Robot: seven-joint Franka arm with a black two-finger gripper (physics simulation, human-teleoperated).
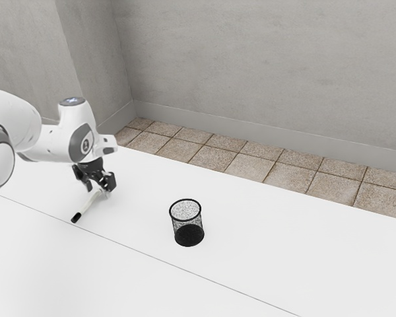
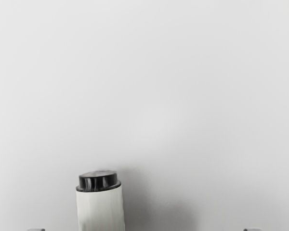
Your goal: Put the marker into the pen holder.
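Observation:
My gripper (image 1: 100, 187) is low over the white table at the exterior view's left, open, its fingers around one end of the marker. The marker (image 1: 90, 203) has a pale body and lies on the table, its black-capped end pointing away from the hand. In the wrist view, the marker's other end (image 2: 101, 209) with a small black plug sits between the widely spaced tips of the gripper (image 2: 144, 229), nearer one of them. A black mesh pen holder (image 1: 189, 234) stands upright, apart from the hand, toward the exterior view's right.
The white table (image 1: 270, 244) has a thin seam running across it, passing on the near side of the pen holder. Beyond its far edge lie a brown tiled floor (image 1: 251, 165) and grey walls.

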